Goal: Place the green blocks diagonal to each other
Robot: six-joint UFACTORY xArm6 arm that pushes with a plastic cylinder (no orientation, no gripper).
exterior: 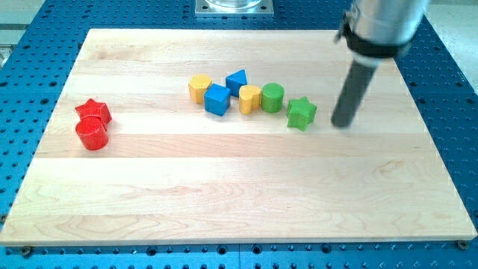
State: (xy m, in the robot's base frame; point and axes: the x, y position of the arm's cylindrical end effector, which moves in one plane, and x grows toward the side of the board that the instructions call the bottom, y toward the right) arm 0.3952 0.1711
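Note:
A green cylinder (pixel 272 98) stands near the board's middle, touching a yellow block (pixel 249 99) on its left. A green star (pixel 301 113) lies just to the lower right of the cylinder, a small gap apart. My tip (pixel 342 122) rests on the board to the right of the green star, a short way off and not touching it. The dark rod rises from it toward the view's top right.
A blue triangle (pixel 237 80), a blue cube (pixel 217 99) and a yellow hexagon-like block (pixel 199 88) sit left of the green cylinder. A red star (pixel 93 111) and a red cylinder (pixel 92 134) lie at the left. The wooden board (pixel 239 194) sits on a blue perforated table.

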